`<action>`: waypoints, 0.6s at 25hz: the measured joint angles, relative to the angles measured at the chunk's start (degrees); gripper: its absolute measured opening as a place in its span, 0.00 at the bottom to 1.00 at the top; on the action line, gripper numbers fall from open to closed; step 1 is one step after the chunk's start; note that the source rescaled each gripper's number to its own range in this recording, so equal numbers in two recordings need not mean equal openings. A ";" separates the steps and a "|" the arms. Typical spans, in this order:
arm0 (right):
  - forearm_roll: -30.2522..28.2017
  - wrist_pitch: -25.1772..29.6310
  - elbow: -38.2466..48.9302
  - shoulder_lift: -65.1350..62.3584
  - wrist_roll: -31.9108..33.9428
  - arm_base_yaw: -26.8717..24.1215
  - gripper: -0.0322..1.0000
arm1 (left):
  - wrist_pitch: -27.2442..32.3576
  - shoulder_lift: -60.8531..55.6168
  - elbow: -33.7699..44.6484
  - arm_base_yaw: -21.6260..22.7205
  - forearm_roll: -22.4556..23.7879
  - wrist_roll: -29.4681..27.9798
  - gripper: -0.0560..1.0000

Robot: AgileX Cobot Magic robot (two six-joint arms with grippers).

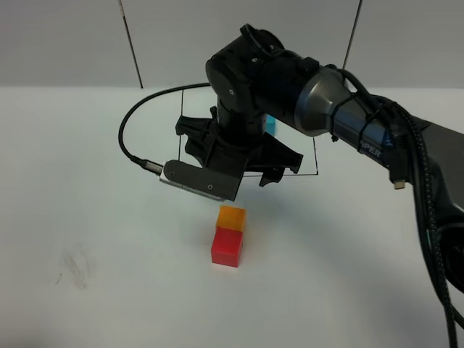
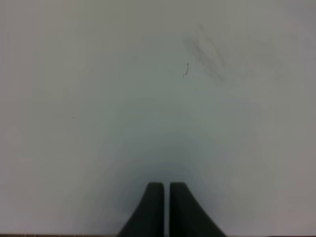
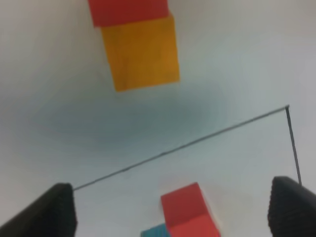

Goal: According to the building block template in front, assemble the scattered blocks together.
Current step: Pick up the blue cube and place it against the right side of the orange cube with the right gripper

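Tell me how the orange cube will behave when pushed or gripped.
The orange cube looks rigid and flat-faced, so it should slide, not roll. It touches the red cube, so a push that way would likely shift both. It looks small, so probably light.

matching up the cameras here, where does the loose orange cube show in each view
exterior high: orange cube just below centre, outside the black frame line, touching the red cube on its near side.
left wrist: not in it.
right wrist: orange cube beyond the black frame line, red cube against its far side.
shared landmark: the red cube butted against it.
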 joint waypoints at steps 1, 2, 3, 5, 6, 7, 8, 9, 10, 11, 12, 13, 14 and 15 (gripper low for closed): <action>-0.55 0.12 0.00 -0.71 1.83 -0.05 1.00 | 0.00 0.00 0.00 0.00 0.00 0.00 0.05; -1.08 0.31 0.00 -1.28 3.73 -0.10 1.00 | 0.00 0.00 0.00 0.00 0.00 0.00 0.05; -1.60 0.37 0.00 -1.80 6.51 -0.10 0.99 | 0.00 0.00 0.00 0.00 0.00 0.00 0.05; -3.00 0.68 0.00 -2.58 13.50 -0.10 0.95 | 0.00 0.00 0.00 0.00 0.00 0.00 0.05; -3.50 0.80 0.00 -2.81 16.70 -0.10 0.92 | 0.00 0.00 0.00 0.00 0.00 0.00 0.05; -4.07 1.02 0.00 -3.16 20.67 -0.10 0.86 | 0.00 0.00 0.00 0.00 0.00 0.00 0.05; -4.67 1.22 0.00 -3.35 24.58 -0.10 0.78 | 0.00 0.00 0.00 0.00 0.00 0.00 0.05; -5.22 1.43 0.00 -3.51 27.74 -0.10 0.70 | 0.00 0.00 0.00 0.00 0.00 0.00 0.05; -6.03 1.72 0.00 -3.59 30.76 -0.10 0.59 | 0.00 0.00 0.00 0.00 0.00 0.00 0.05; -6.55 1.84 0.00 -3.71 34.17 -0.10 0.49 | 0.00 0.00 0.00 0.00 0.00 0.00 0.05; -6.80 1.96 0.00 -3.71 37.38 -0.10 0.36 | 0.00 0.00 0.00 0.00 0.00 0.00 0.05; -7.09 2.04 0.00 -3.71 40.61 -0.10 0.22 | 0.00 0.00 0.00 0.00 0.00 0.00 0.05; -7.15 2.10 0.00 -3.71 43.31 -0.10 0.15 | 0.00 0.00 0.00 0.00 0.00 0.00 0.05; -7.15 2.10 0.00 -3.71 46.71 -0.10 0.10 | 0.00 0.00 0.00 0.00 0.00 0.00 0.05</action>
